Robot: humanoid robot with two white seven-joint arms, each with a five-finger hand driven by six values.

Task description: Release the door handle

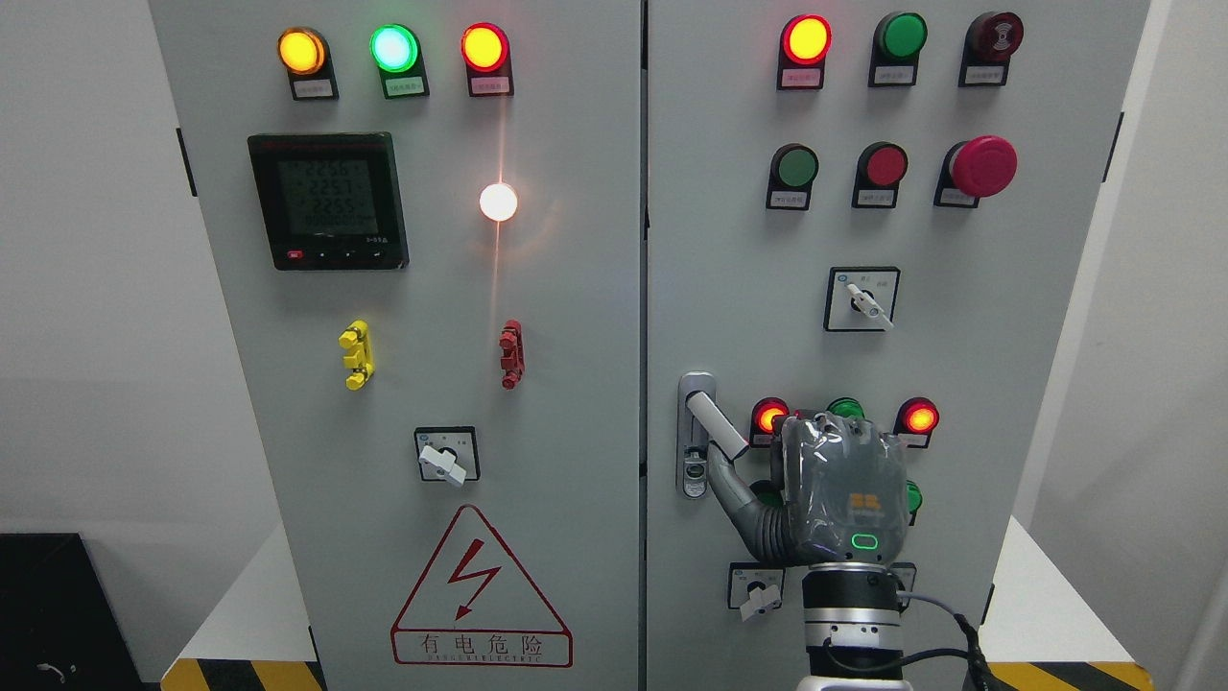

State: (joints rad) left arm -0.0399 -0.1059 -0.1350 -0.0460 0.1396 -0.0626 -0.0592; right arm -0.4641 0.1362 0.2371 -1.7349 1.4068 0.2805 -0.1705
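right hand (833,494) seen from the back, raised against the right cabinet door (1007,317), just right of the door handle (717,422). the handle lever is swung out, tilted down-right from its lock plate (693,451). thumb (734,489) reaches left to the plate just below the handle; whether it touches cannot be told. the other fingers are hidden behind the palm, so their state cannot be told. a red lamp (769,416) glows just right of the handle

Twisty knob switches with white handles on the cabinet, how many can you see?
3. One on the left door above the warning triangle, one high on the right door, and one low on the right door beside the robot's wrist. The hand may hide more.
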